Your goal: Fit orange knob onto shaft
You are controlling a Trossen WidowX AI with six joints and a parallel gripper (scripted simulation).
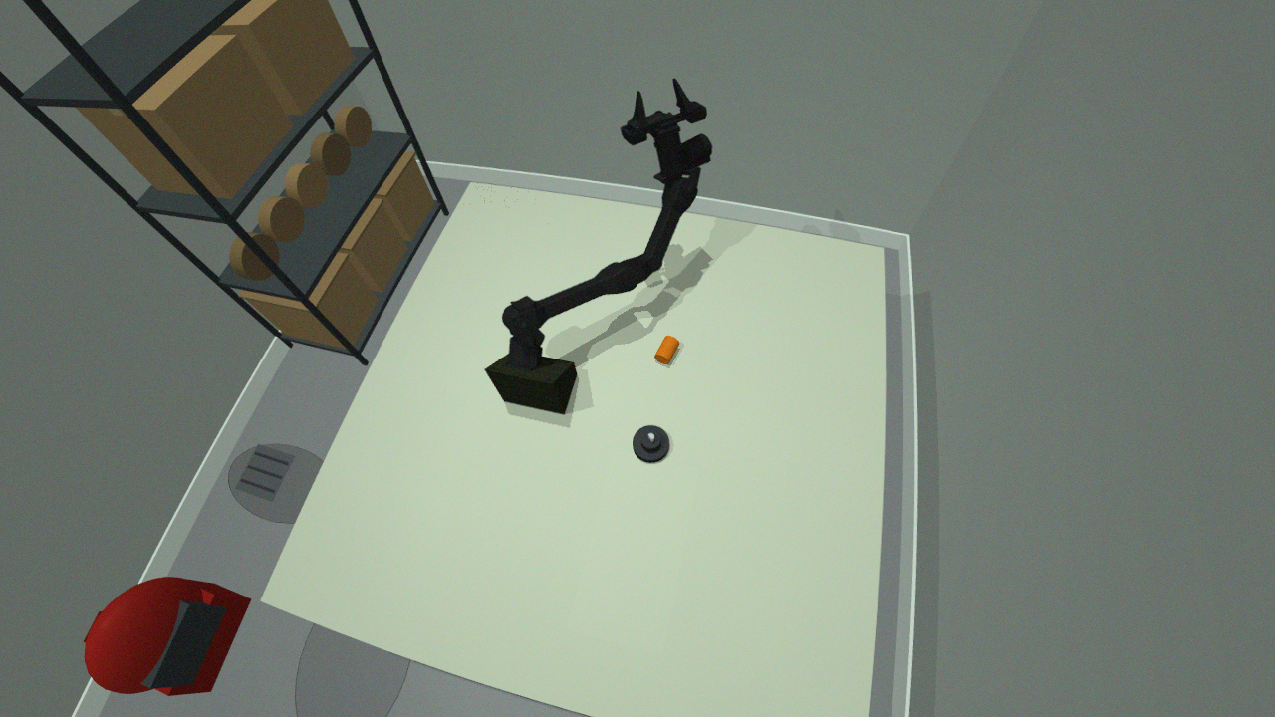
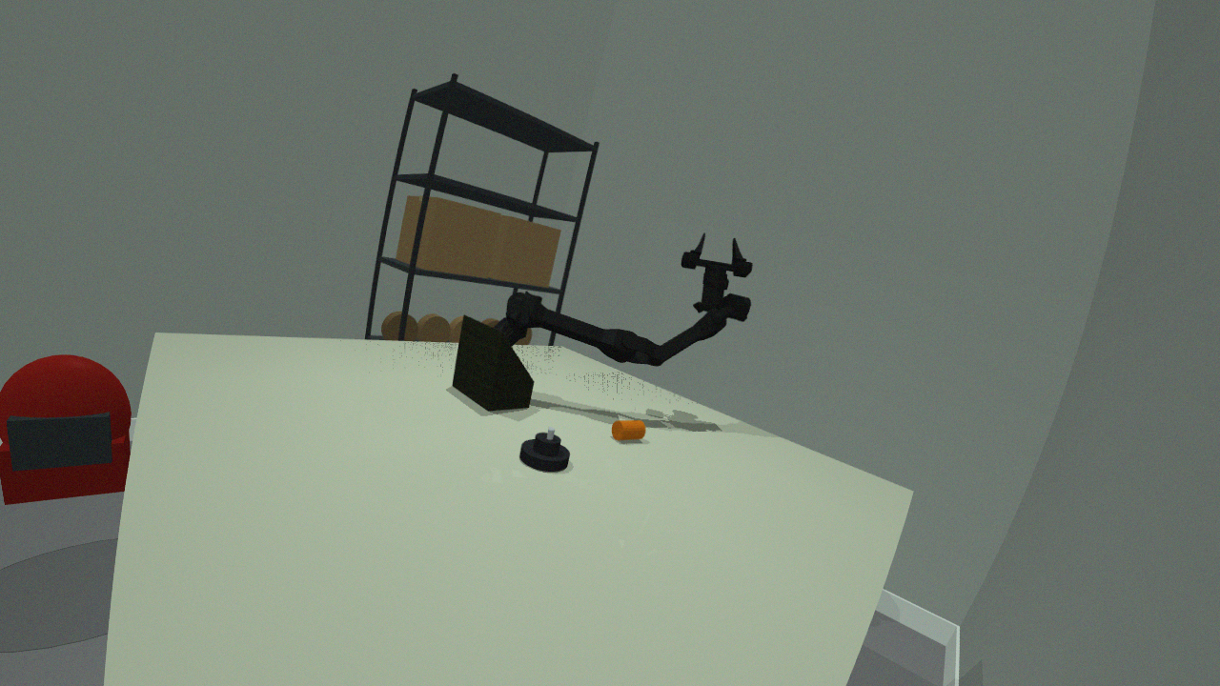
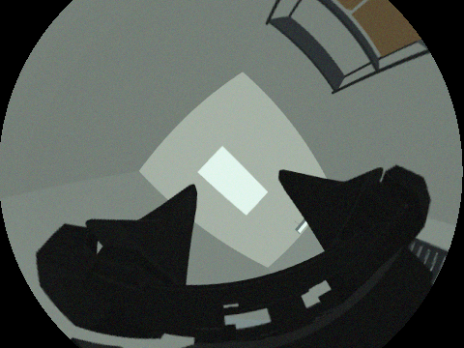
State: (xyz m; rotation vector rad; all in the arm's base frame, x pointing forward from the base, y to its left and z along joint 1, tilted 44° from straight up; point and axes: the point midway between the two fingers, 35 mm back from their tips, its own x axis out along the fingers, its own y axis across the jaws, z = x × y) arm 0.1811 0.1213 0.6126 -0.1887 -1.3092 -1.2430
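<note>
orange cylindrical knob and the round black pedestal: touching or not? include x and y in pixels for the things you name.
Apart. The top view shows pale tabletop between the orange cylindrical knob (image 1: 666, 350) (image 2: 628, 430) and the round black pedestal (image 1: 639, 451) (image 2: 544, 458); the exterior view agrees.

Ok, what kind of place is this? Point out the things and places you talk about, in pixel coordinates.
Probably a warehouse or workshop corner: a dark shelf rack (image 1: 405, 98) (image 2: 589, 174) (image 3: 309, 45) holds brown boxes (image 1: 213, 116) (image 2: 477, 243) (image 3: 387, 26), near a pale table (image 1: 757, 535) (image 2: 426, 579) carrying a robot arm (image 1: 579, 291) (image 2: 588, 330).

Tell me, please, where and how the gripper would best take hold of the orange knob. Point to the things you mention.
Grip the knob (image 1: 666, 350) (image 2: 628, 430) across its round side near mid-length, coming from above, with one finger of the open gripper (image 1: 657, 87) (image 2: 720, 237) (image 3: 238, 180) on each long side. It lies on its side, so its curved wall probably suits that pinch; uprighting must likely follow.
</note>
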